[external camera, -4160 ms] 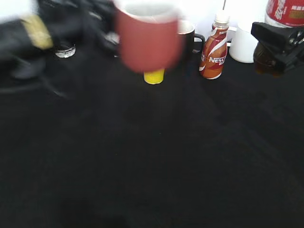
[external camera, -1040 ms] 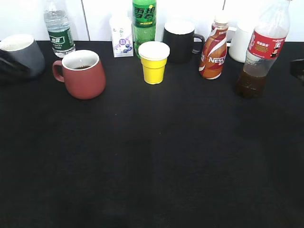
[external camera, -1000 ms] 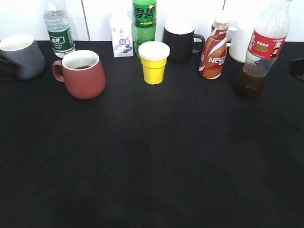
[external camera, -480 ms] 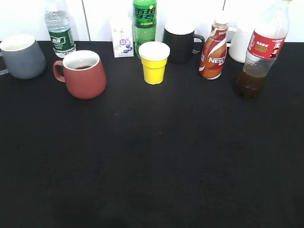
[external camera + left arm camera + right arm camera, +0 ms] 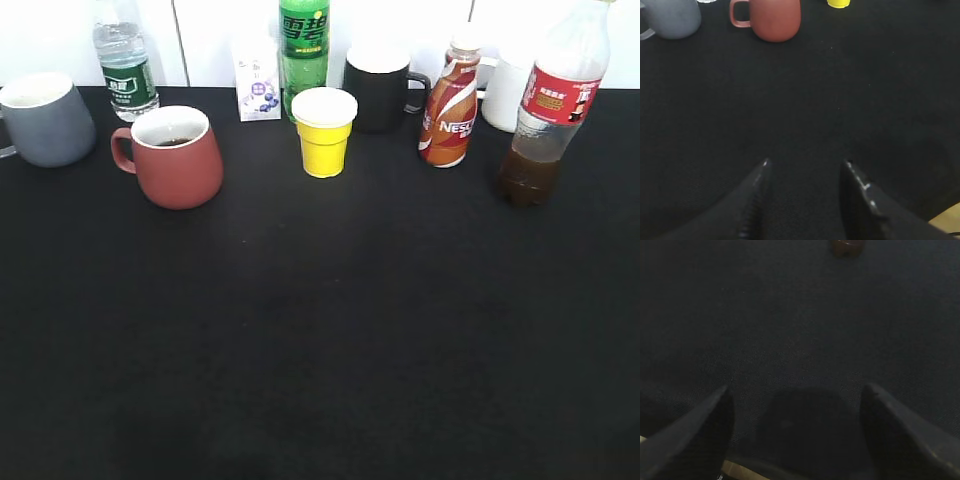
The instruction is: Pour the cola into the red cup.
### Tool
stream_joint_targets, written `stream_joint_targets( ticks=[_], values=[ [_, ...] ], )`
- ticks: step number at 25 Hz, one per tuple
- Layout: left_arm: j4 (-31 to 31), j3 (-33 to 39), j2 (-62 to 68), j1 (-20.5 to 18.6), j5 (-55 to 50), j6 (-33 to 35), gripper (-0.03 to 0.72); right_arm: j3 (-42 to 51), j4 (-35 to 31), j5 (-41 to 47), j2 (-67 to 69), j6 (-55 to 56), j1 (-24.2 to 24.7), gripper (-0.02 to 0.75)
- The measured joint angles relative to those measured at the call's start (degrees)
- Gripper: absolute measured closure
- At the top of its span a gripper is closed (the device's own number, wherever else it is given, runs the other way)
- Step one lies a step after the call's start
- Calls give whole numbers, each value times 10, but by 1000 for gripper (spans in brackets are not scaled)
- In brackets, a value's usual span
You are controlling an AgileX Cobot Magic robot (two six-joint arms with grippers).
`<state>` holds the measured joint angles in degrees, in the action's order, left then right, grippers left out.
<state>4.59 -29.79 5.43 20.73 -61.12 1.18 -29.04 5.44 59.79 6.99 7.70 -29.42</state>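
The red cup (image 5: 175,158) stands at the back left of the black table with dark liquid inside; it also shows at the top of the left wrist view (image 5: 774,19). The cola bottle (image 5: 548,110) stands upright at the back right, with a little dark cola in its bottom; its base shows at the top of the right wrist view (image 5: 847,247). My left gripper (image 5: 805,162) is open and empty over bare cloth, well short of the cup. My right gripper (image 5: 795,389) is open and empty near the table's front edge. Neither gripper appears in the exterior view.
A grey mug (image 5: 45,118) stands at the far left. Along the back stand a water bottle (image 5: 124,65), a small carton (image 5: 257,78), a green Sprite bottle (image 5: 304,45), a yellow cup (image 5: 324,131), a black mug (image 5: 380,88), a Nescafe bottle (image 5: 449,100) and a white cup (image 5: 508,92).
Both arms have drawn out of the exterior view: the dark shapes at the left and right edges earlier are gone. The cup and bottle have not moved.
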Motion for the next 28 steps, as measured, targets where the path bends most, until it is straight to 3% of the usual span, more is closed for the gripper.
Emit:
stream_joint_targets(
  ticks=[2, 4, 9, 12, 17, 28],
  values=[
    [0, 0, 0, -2, 0, 0, 349, 0, -1, 0, 0, 0, 6, 144],
    [0, 0, 0, -38, 0, 0, 349, 0, -1, -1, 0, 0, 38, 144],
    [-1, 0, 0, -122, 0, 0, 349, 0, -2, 0, -63, -1, 188, 145],
    [-1, 0, -13, -157, 0, 0, 349, 1, -2, 0, -74, -1, 242, 145],
    [-1, 0, -59, -194, 1, 0, 349, 1, -2, 0, -75, -1, 246, 145],
    [-1, 0, -59, -194, 1, 0, 392, 1, -2, 0, -75, -1, 246, 146]
  ],
)
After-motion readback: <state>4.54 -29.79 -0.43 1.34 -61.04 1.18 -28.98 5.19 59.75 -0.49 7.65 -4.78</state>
